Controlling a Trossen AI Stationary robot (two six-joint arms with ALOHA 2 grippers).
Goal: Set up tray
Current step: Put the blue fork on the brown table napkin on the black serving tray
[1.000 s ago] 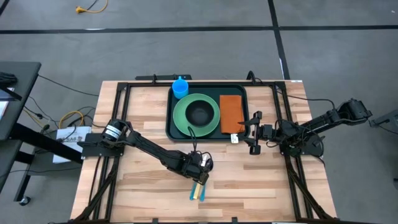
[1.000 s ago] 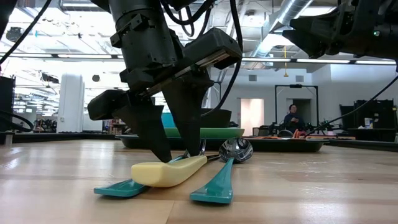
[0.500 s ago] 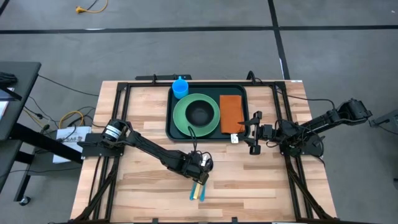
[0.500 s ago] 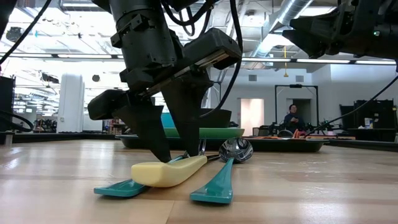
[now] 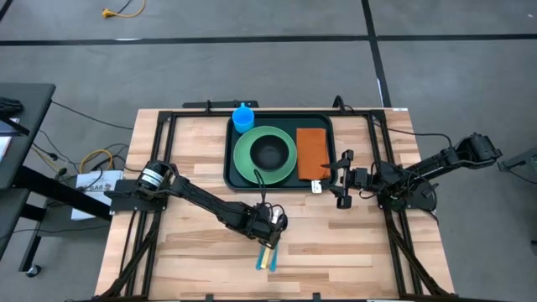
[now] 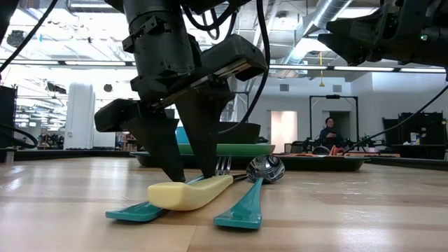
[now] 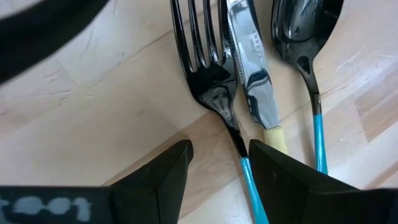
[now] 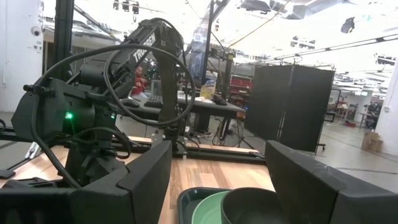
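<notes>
Tray (image 5: pixel 237 173) unmoved, left claw (image 6: pixel 190 175) shifted slightly, apart astride fork (image 7: pixel 211 81), right claw (image 5: pixel 342 179) apart.

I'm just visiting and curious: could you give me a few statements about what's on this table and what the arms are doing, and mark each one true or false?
1. The green plate lies in the tray. True.
2. The left gripper is down at the cutlery on the bare wood. True; its open fingers straddle the fork.
3. The blue cup stands outside the tray. False; it stands in a tray corner.
4. The knife lies between fork and spoon. True.
5. The right gripper holds the orange napkin. False; it is open beside the tray, holding nothing.
</notes>
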